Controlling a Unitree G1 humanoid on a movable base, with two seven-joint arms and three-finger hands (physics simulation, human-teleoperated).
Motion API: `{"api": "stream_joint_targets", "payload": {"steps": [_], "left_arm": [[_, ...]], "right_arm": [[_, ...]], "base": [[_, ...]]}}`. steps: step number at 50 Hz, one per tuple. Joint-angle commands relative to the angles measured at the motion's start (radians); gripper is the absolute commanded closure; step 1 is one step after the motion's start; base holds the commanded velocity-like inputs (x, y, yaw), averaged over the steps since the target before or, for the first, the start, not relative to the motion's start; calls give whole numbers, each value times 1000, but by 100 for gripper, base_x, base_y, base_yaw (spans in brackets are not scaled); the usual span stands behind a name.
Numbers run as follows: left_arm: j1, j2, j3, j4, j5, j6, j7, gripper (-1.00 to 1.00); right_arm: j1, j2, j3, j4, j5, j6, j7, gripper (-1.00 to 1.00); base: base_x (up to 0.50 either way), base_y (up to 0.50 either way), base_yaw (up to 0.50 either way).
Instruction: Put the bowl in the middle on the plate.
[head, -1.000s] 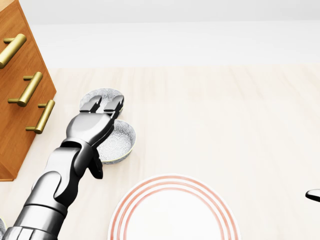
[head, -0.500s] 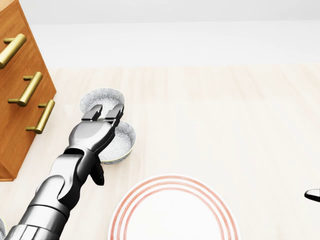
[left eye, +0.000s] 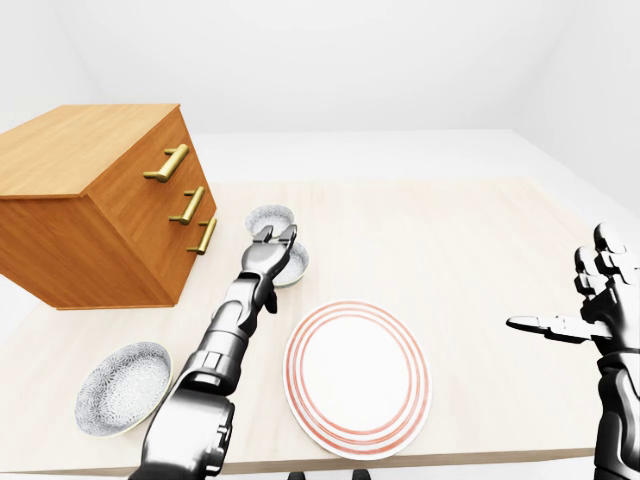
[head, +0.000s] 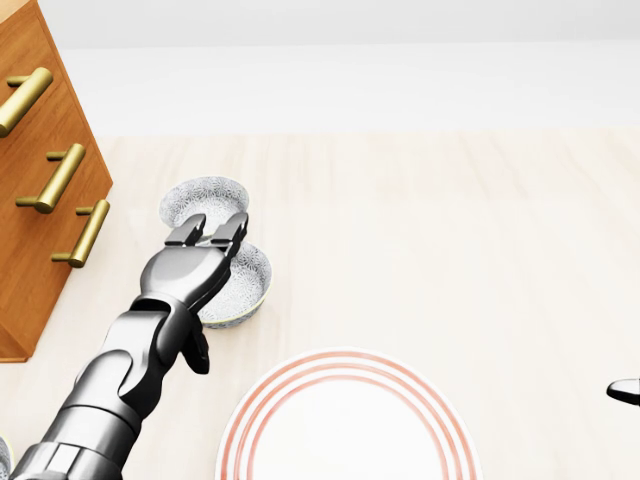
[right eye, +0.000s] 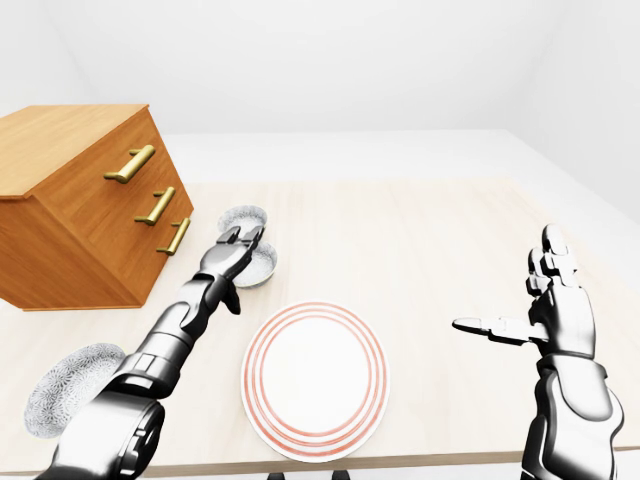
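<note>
Step in hand: approach for the grasp. My left hand (head: 208, 232) stands over the upper-left rim of the middle bowl (head: 243, 286), fingers spread and thumb apart, with nothing pinched. I cannot tell whether it touches the rim. The middle bowl rests on the tabletop (head: 470, 240) between the far bowl (head: 205, 195) and the near bowl (left eye: 122, 385), near the plate (head: 350, 425). My right hand (right eye: 553, 300) is held open, well apart at the right. Next move, as I judge it: lower, close on the rim, lift, carry to the plate.
</note>
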Motion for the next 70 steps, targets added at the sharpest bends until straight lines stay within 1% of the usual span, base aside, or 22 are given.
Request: {"api": "stream_joint_targets", "payload": {"steps": [1, 6, 12, 16, 19, 22, 23, 26, 29, 32, 44, 58, 60, 63, 66, 68, 70], "left_arm": [[-9, -2, -3, 27, 0, -2, 13, -100], [-14, -6, -6, 60, -3, -9, 36, -100], [-28, -11, -10, 91, -4, -8, 50, -100], [-30, -14, -14, 91, -4, -6, 45, -100], [-29, -16, -15, 98, -4, -9, 50, -100], [-22, -16, -16, 88, -3, -5, 46, -100], [-23, -16, -16, 107, -4, -10, 60, -100], [-20, -16, -16, 122, -7, -14, 75, -100], [6, -17, -17, 110, -11, -14, 85, -100], [12, -14, -19, 128, -11, -14, 102, -100], [-6, -14, -13, 138, -31, -14, 99, -100], [-19, -16, -21, 169, -33, -14, 118, -100], [-18, -16, -20, 148, -34, -13, 101, -100], [-37, -18, -19, 182, -34, -14, 116, -100], [-37, -23, -24, 184, -32, -14, 117, -100], [-43, -25, -26, 210, -30, -14, 132, -100], [-39, -27, -28, 194, -29, -14, 119, -100]], "right_arm": [[1, 0, 0, -7, 0, 0, 0, -100], [0, 0, 0, -4, -2, 0, 1, -100], [2, 1, 0, -6, -1, 0, 2, -100], [2, 1, 0, -8, -2, 0, 3, -100], [-2, 1, 2, 4, -4, 0, 1, -100], [-2, 0, 3, 9, -3, 0, 1, -100], [1, 0, 2, -5, -2, 0, 1, -100], [3, 0, -1, -20, -1, 0, 3, -100], [-1, 1, 0, -4, -4, 0, 2, -100], [4, 3, 1, -14, -3, 0, 3, -100], [0, 2, 2, 0, -5, 0, 2, -100], [7, 4, 0, -24, -6, 0, 6, -100], [5, 6, 1, -20, -9, 0, 6, -100], [5, 6, 0, -20, -10, 0, 8, -100], [4, 6, 0, -22, -10, 0, 9, -100], [4, 6, -2, -28, -9, 0, 9, -100], [7, 8, -2, -29, -10, 0, 11, -100]], "base": [[0, 0, 0], [0, 0, 0], [0, 0, 0], [0, 0, 0], [0, 0, 0], [0, 0, 0], [0, 0, 0], [0, 0, 0], [0, 0, 0], [0, 0, 0], [0, 0, 0], [0, 0, 0], [0, 0, 0], [0, 0, 0], [0, 0, 0], [0, 0, 0], [0, 0, 0]]}}
